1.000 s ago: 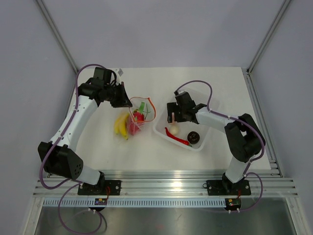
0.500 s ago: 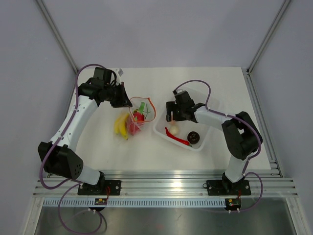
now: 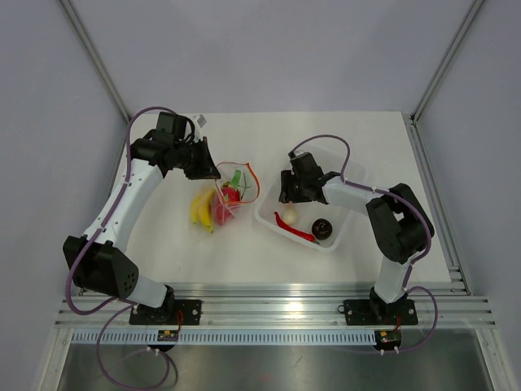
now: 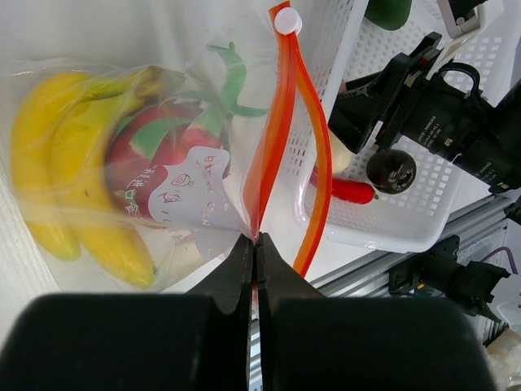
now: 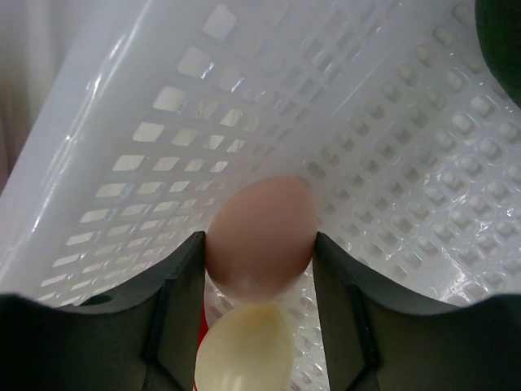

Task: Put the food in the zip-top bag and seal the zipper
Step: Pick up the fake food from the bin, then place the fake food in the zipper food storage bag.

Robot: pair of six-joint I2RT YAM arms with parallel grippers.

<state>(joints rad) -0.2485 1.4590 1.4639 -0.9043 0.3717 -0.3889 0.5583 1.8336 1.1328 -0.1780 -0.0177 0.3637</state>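
Observation:
The zip-top bag [image 3: 221,205] lies left of centre. It holds the yellow banana [image 3: 201,209] and the dragon fruit [image 3: 229,198], and its orange-red zipper [image 4: 277,122] gapes open. My left gripper [image 4: 255,238] is shut on the near lip of the bag's mouth. It also shows in the top view [image 3: 208,168]. My right gripper [image 5: 260,244] is down in the white perforated tray [image 3: 342,208], shut on a pink egg-shaped piece [image 5: 260,232]. A small whitish piece [image 5: 244,350] lies just under it. The red chilli [image 3: 295,229], the dark round fruit [image 3: 322,229] and the avocado [image 4: 389,10] are in the tray.
The tray's perforated wall [image 5: 146,163] stands close on the left of my right fingers. An aluminium rail [image 3: 269,293] runs along the table's near edge. Grey walls close in the back and both sides.
My right gripper has shifted slightly left inside the tray, and its body now hides the pink piece from above. The left arm and the bag have not moved.

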